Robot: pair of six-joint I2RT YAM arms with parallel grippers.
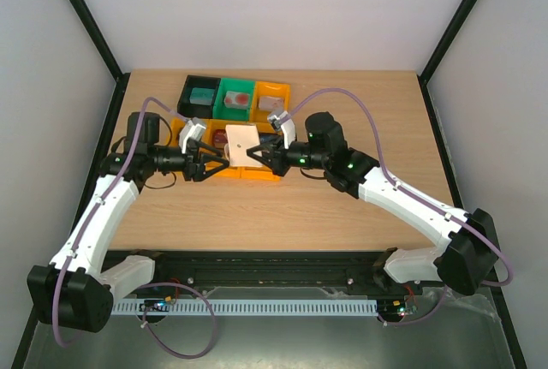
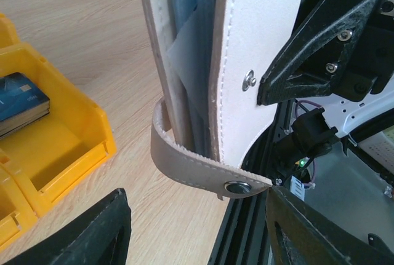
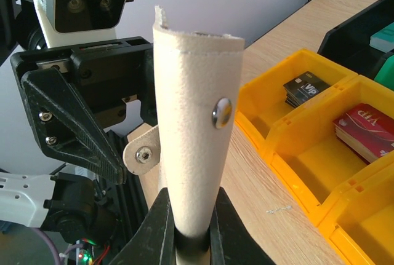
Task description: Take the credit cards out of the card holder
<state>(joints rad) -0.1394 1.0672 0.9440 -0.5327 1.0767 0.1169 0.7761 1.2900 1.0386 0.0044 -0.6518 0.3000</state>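
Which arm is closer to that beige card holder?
The right. The right arm has its jaws shut on the card holder; the left arm faces it from the other side, jaws open, close but not gripping.

Half-spread left end effector (image 1: 219, 162) opposite tightly pinched right end effector (image 1: 256, 154)
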